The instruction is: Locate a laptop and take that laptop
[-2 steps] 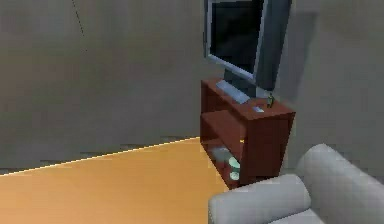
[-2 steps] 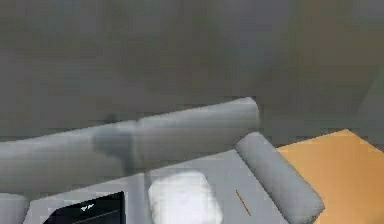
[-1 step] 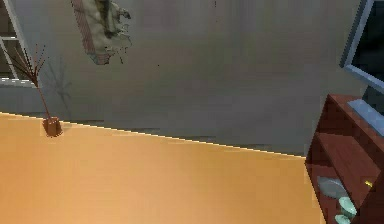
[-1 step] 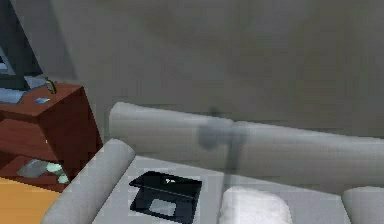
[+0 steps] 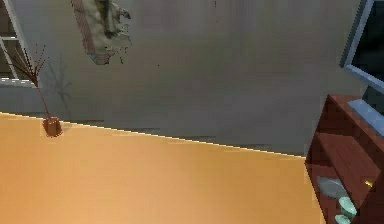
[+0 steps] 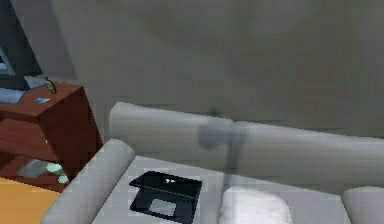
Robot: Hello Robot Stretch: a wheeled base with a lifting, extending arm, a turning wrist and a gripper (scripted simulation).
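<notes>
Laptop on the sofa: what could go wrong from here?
1. The black laptop lies on a soft grey sofa cushion; it may sink or tilt when gripped.
2. The white pillow close beside it could get snagged.
3. The red-brown wooden shelf unit stands by the sofa's end; the base might clip it.

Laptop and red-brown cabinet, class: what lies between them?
The sofa's grey armrest lies between the laptop and the red-brown cabinet, in the arm side view.

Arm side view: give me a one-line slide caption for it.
Dark laptop lying on a grey sofa beside a white cushion, reddish wooden cabinet at the left.
</notes>
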